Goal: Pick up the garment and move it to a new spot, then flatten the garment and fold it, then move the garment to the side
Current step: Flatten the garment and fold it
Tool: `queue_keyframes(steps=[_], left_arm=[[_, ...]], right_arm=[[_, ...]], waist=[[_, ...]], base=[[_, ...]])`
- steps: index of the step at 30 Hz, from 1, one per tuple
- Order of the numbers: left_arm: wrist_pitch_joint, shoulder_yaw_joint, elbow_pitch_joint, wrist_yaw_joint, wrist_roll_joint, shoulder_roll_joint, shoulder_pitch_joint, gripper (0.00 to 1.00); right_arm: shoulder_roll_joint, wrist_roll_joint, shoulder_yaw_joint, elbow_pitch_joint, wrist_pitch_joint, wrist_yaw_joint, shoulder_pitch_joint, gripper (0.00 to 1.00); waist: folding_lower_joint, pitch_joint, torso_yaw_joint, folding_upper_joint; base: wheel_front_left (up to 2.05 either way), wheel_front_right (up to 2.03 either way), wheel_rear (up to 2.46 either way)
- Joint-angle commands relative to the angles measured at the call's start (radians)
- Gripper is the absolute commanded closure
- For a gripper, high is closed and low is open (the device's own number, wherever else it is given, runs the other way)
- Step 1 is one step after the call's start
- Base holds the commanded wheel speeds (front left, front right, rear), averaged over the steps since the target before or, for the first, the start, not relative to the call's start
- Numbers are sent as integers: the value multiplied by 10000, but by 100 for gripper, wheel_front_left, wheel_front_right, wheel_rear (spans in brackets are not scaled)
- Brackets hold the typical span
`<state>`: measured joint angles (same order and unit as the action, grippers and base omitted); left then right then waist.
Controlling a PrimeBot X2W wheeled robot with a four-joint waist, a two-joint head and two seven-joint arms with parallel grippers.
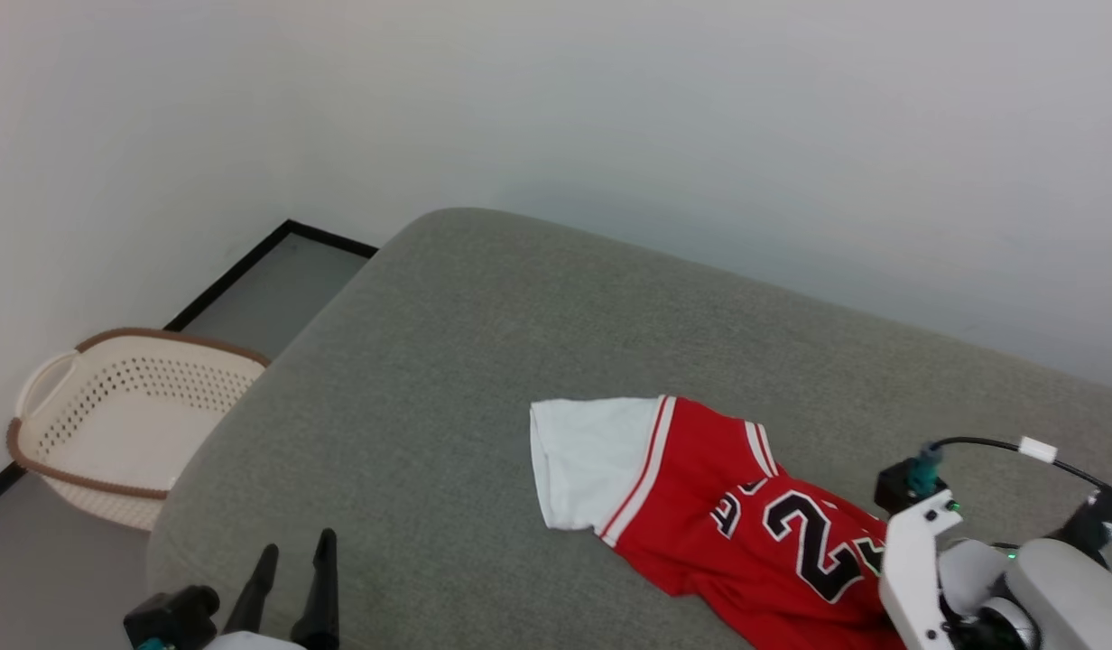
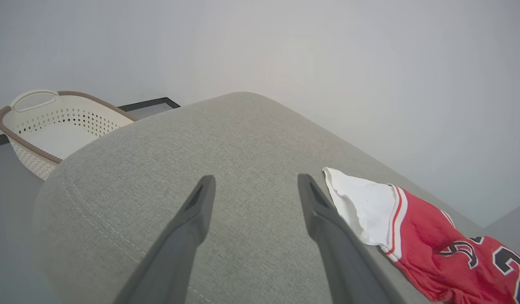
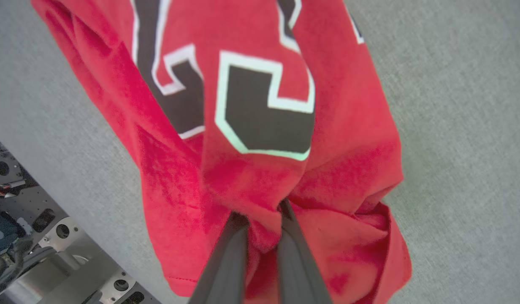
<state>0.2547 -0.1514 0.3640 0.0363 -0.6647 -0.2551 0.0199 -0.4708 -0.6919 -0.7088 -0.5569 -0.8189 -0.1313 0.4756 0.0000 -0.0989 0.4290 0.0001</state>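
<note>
Right wrist view: the right claw (image 3: pixel 262 209), pinched nearly closed on a small fold of the shirt (image 3: pixel 353 139); so slight a bite could slip free once the cloth ahead drags.

Bare grey cushion (image 1: pixel 430 361) spreads wide ahead of the left pincer (image 1: pixel 297 542), whose 2 fingers (image 2: pixel 196 219) stand apart over that open stretch. To its right the garment (image 1: pixel 700 515) covers the cushion, its red cloth pinched in the right pincer (image 3: pixel 262 211). The wall (image 1: pixel 655 135) closes the far edge; a basket (image 1: pixel 114 424) sits on the floor (image 1: pixel 32 578) off the left edge.
</note>
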Motion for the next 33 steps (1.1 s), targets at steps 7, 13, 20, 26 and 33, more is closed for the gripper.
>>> queue_keyframes(steps=[7, 13, 20, 26, 33], left_arm=[[-113, -178, 123, 96, 8, -28, 108, 0], [-97, -225, 159, 75, -16, 15, 119, 0], [-62, -287, 190, 141, -48, 65, 198, 0], [-58, -359, 274, 157, -27, 65, 360, 0], [-54, -398, 379, 141, -33, 6, 362, 0]], right_arm=[[-1198, -447, -282, 945, -324, 10, -490, 100], [-2096, -570, -103, 1564, -667, 10, -801, 100], [-1902, -364, 462, 1531, -437, 10, -1284, 100], [-1208, -64, 691, 960, -52, 10, -1346, 58], [-979, -77, 969, 933, 112, 10, -992, 0]], waist=[[0, -215, -252, -1], [0, -157, -525, -1], [0, 21, -739, -1], [0, 125, -799, -1], [0, -25, -903, -1]], base=[[0, 0, 0], [0, 0, 0], [0, 0, 0], [0, 0, 0], [0, 0, 0]])
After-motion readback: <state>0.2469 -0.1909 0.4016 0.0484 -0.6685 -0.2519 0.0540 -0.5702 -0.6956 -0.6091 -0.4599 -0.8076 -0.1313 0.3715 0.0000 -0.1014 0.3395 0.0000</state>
